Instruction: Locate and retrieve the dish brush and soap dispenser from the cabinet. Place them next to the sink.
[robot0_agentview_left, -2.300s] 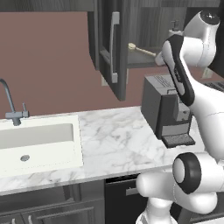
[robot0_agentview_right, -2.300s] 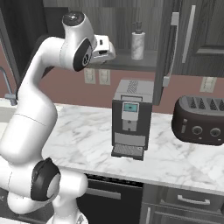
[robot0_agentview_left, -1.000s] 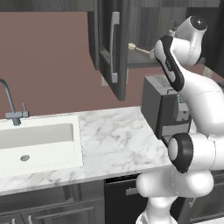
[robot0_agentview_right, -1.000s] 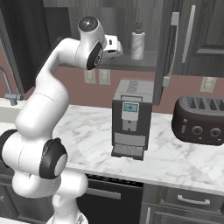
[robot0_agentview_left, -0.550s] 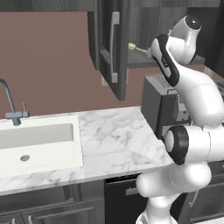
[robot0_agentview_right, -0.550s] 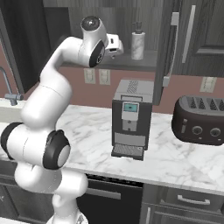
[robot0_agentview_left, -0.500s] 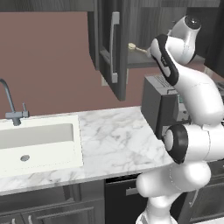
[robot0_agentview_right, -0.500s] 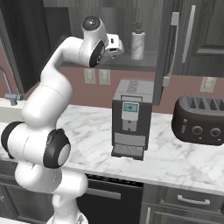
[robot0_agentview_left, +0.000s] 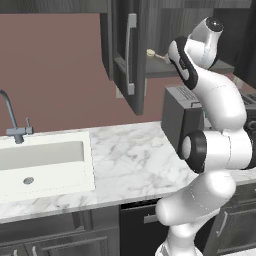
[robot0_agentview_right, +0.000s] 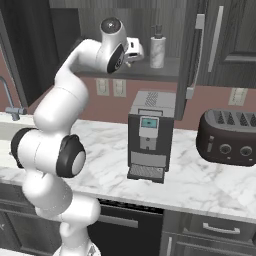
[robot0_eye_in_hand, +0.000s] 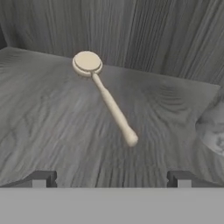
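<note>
From the hand view I see my gripper (robot0_eye_in_hand: 111, 177) with both fingertips spread wide and nothing between them — it holds nothing yet. Just beyond the tips lies the dish brush (robot0_eye_in_hand: 106, 99), flat on the shelf of the cabinet (robot0_agentview_left: 131, 55), its handle end toward me and its round head pointing to the back wall. The handle is thin and lies slanted across the line between my fingertips, so I think a closing grip could push it sideways or roll it away instead of catching it.

At the right edge of the hand view a pale blurred shape is probably the soap dispenser (robot0_agentview_right: 158, 51), which stands upright on the same shelf, near the brush. If I come in too far to that side, the hand could knock it over — or push it off the front edge of the shelf onto the coffee machine (robot0_agentview_right: 148, 135) below.

The sink (robot0_agentview_left: 45, 165) is well apart, at the far left end of the counter.
</note>
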